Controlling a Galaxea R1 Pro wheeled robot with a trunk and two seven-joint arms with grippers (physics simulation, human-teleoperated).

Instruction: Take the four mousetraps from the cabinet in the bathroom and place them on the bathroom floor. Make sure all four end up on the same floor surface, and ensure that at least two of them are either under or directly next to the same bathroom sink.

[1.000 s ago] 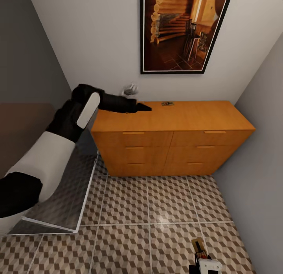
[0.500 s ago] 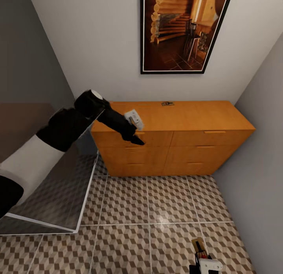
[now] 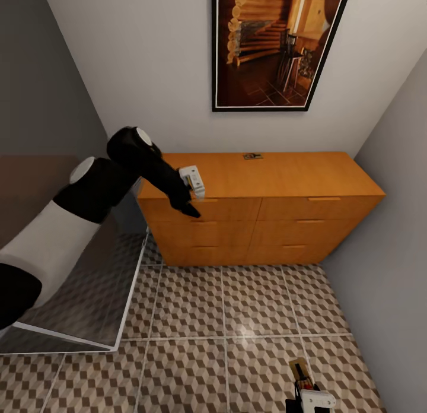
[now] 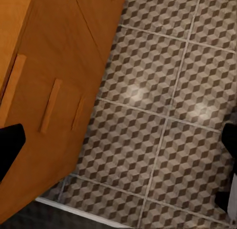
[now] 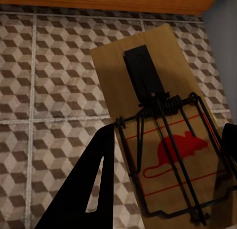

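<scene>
Head view: we are looking down at the cabinet (image 3: pixel 261 205) standing against the white wall under a framed picture (image 3: pixel 276 45). One mousetrap (image 3: pixel 253 156) is lying on the cabinet's flat top near the back edge, well apart from our left arm. Our left gripper (image 3: pixel 191 210) is hanging in front of the top-left drawer, pointing down and just beside the drawer's bar handle (image 3: pixel 201 200). Through the left wrist camera we are seeing one dark fingertip (image 4: pixel 9 147) at one edge and the other at the opposite edge, so this gripper is spread wide with nothing between its fingers; beyond them are the drawer fronts (image 4: pixel 49 105) and the floor (image 4: pixel 158 120).

Our right gripper (image 3: pixel 305 392) is sitting low at the bottom edge of the head view, over the cube-patterned floor (image 3: pixel 225 318). In the right wrist view we are holding a second mousetrap (image 5: pixel 163 130) between its dark fingers (image 5: pixel 86 189): the tan board is tilted, with its black wire parts and red mouse print facing the camera. The floor tiles (image 5: pixel 49 81) are showing below it, and the cabinet's lower edge (image 5: pixel 113 2) is beyond. A dark glass panel (image 3: pixel 83 294) is standing at our left side.
</scene>
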